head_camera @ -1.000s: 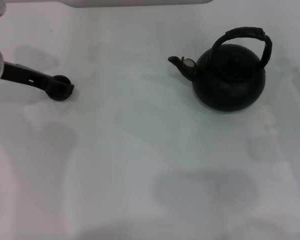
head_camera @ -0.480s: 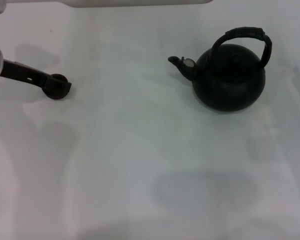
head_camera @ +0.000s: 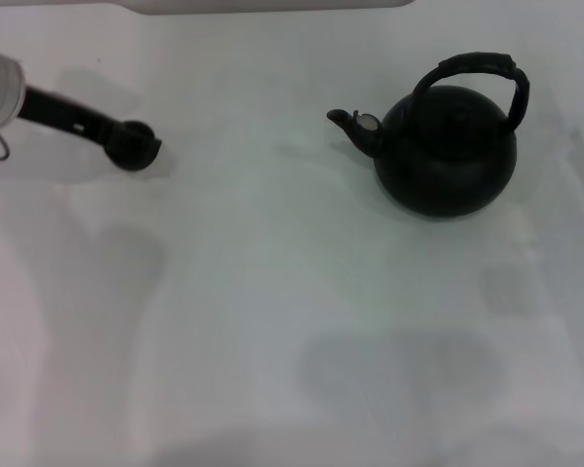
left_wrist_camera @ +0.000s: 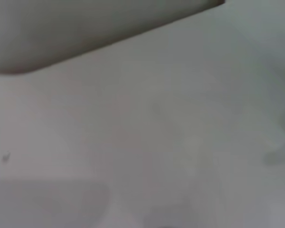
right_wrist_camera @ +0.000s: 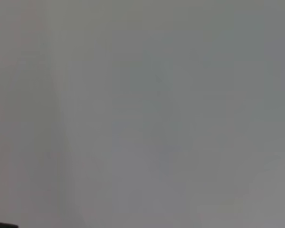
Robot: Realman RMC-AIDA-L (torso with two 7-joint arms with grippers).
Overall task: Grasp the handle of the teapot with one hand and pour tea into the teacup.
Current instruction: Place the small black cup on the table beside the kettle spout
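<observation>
Head view: left gripper [head_camera: 136, 148] far left just above table [head_camera: 273, 321], dark tip merged with teacup [head_camera: 134, 147]; jaw opening cannot tell, seems holding cup. Teapot [head_camera: 446, 151] upright far right, handle [head_camera: 477, 68] arched above, spout pointing left. Wide bare room between. Right gripper out of view.
Left wrist view: only blurred table, pale edge.
Right wrist view: plain surface only.

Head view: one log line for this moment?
left hand: at teacup, far left, grip unclear | right hand: out of view | teapot: upright, untouched, spout toward cup | handle: free | pour: not started
</observation>
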